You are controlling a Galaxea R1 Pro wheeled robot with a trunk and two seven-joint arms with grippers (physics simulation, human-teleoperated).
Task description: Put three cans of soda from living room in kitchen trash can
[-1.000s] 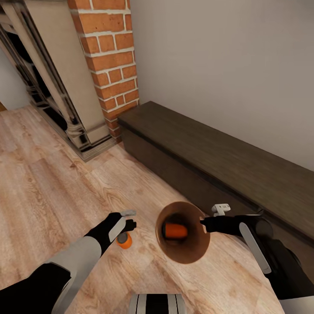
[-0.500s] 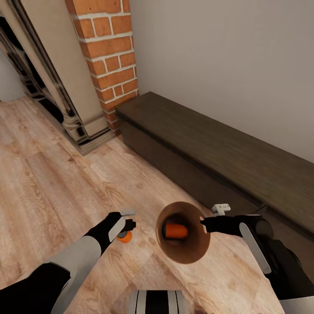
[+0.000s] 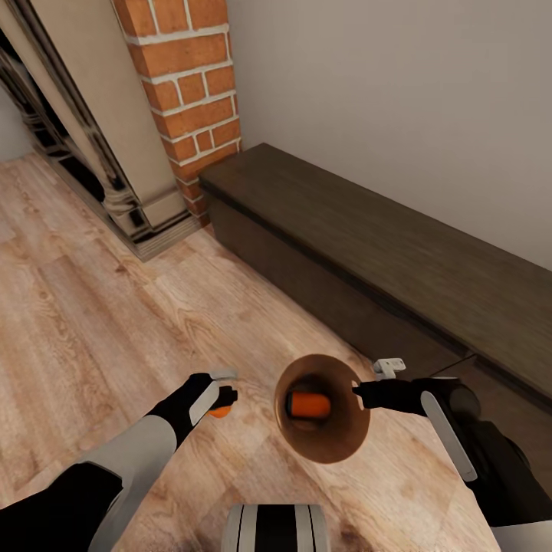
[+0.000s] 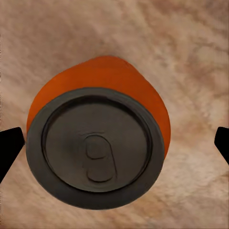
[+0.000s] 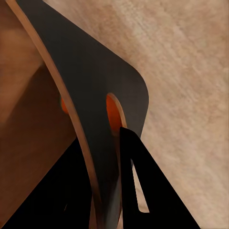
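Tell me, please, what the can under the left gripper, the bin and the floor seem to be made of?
Can: likely painted metal; glossy orange wall, matte dark grey top with a pull tab.
Bin: unclear, perhaps plastic or thin sheet; smooth tan-brown inside, thin rim, no grain. The right gripper pinches its rim.
Floor: wood planks or laminate; pale grain, knots and plank seams, soft sheen.

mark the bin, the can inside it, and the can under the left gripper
bin (image 3: 337, 448), head view, inner wall near the rim.
can in bin (image 3: 309, 404), head view, orange side.
can under left gripper (image 4: 98, 152), left wrist view, grey lid.
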